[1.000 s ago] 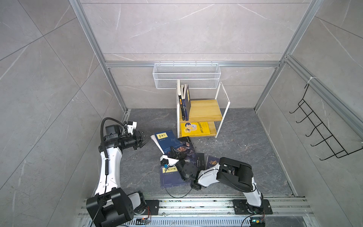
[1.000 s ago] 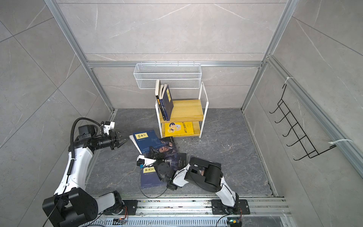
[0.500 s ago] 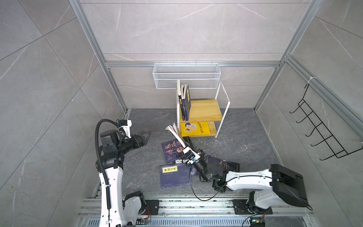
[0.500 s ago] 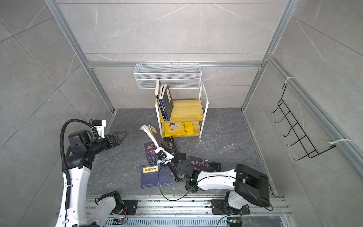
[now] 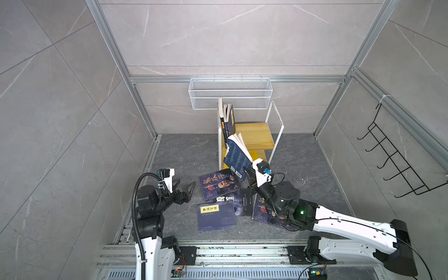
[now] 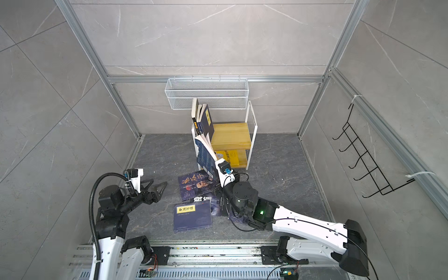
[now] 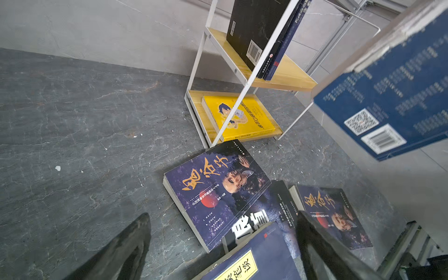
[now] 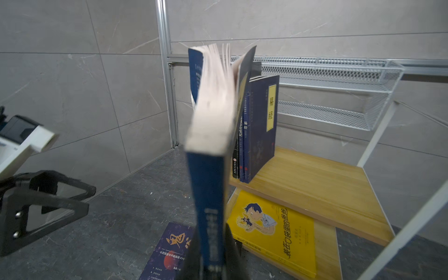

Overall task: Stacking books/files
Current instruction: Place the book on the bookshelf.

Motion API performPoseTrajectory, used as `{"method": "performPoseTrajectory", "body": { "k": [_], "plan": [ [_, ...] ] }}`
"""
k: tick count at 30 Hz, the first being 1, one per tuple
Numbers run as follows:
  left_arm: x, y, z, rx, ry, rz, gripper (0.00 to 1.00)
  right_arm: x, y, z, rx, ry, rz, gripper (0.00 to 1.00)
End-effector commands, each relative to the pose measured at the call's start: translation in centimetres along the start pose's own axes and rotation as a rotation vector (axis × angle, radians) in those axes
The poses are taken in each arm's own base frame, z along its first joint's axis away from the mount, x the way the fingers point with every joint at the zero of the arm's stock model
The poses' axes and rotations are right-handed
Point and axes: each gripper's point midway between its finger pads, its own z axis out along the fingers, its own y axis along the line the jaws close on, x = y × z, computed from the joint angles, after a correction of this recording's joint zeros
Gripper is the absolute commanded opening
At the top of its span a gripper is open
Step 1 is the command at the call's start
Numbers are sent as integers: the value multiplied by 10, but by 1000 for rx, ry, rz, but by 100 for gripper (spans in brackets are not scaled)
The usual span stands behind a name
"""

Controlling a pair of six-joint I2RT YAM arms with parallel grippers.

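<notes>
**Blue book coming up off the floor pile, left jaws spreading**

Your right gripper (image 5: 245,172) is lifting the blue book (image 5: 236,155) away from the floor pile where it was working a second ago. It is now holding the book in the air just in front of the shelf rack (image 5: 257,132). Its fingers are pinching the book's lower end, and the pages are fanning loose at the top.

Your left gripper (image 5: 185,185) is drawing back toward its own base. Its jaws are standing wider than before, spread with nothing between them, above the grey floor (image 5: 174,155).

Lying on the floor:
- A portrait book (image 5: 218,184) with gold calligraphy, near the rack's foot.
- A black book (image 5: 226,199) with white characters, partly under the portrait book.
- A navy yellow-label book (image 5: 215,217), overlapping the black book's near edge.
- A second portrait book (image 5: 263,208), partly hidden under your right arm.

On the rack, upright books (image 5: 229,118) are standing at the left end of the upper board. A yellow book (image 7: 242,118) is lying flat on the lower board.
</notes>
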Motion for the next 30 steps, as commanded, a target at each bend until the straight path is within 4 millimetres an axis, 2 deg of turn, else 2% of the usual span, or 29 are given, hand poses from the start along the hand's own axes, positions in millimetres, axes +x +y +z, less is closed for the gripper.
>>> {"method": "performPoseTrajectory", "body": {
  "k": [1, 3, 6, 9, 11, 15, 20, 23, 26, 30],
  "plan": [
    [-8, -2, 0, 35, -102, 75, 100, -26, -24, -6, 94, 3, 65, 0],
    [-12, -14, -2, 99, -134, 114, 100, -36, -33, -4, 145, -1, 47, 0],
    [-22, -19, -4, 116, -156, 112, 100, -49, -48, 2, 236, 1, 36, 0],
    [-17, -26, -4, 138, -157, 124, 100, -60, -60, 14, 309, -3, 37, 0],
    [-16, -34, -6, 177, -162, 135, 100, -63, -69, 30, 357, 1, 18, 0],
    [-20, -36, -8, 175, -175, 131, 100, -64, -91, 66, 463, 34, -19, 0],
    [-22, -45, -11, 202, -194, 164, 100, -53, -106, 119, 493, 46, -33, 0],
    [-22, -45, -12, 201, -193, 166, 100, -37, -114, 147, 516, 71, -36, 0],
    [-22, -49, -14, 213, -205, 186, 100, -18, -109, 172, 493, 87, -44, 0],
    [-21, -47, -12, 208, -197, 176, 100, 3, -100, 189, 459, 122, -26, 0]
  ]
}}
